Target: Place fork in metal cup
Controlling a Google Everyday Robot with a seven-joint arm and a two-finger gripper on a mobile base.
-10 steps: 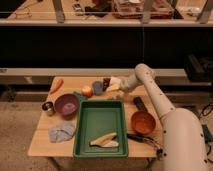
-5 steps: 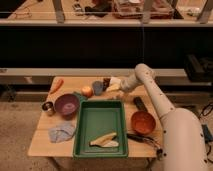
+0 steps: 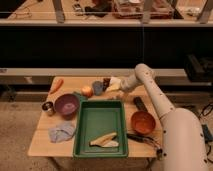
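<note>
Although the arm reaches over the table, nothing of the job shows as done. The fork (image 3: pixel 103 139) I cannot make out clearly; the thin pale piece lying slantwise in the near part of the green tray (image 3: pixel 95 117) is a banana peel; a second pale scrap lies just beside it. The metal cup (image 3: pixel 48 107) stands upright at the left edge of the table (image 3: pixel 44 147), just left of the purple bowl (image 3: pixel 66 104), and no handle sticks out of it. The gripper (image 3: pixel 118 90) hangs over the far side of the table, beyond the tray's far rim and to the right of the grey-blue cup (image 3: pixel 97 87), well apart from the metal cup. Whether it is clenched or released I cannot tell, and nothing is plainly held in it. By my judgement every step is left: take the fork where the gripper is, carry it left past the bowl, and drop it into the cup.
</note>
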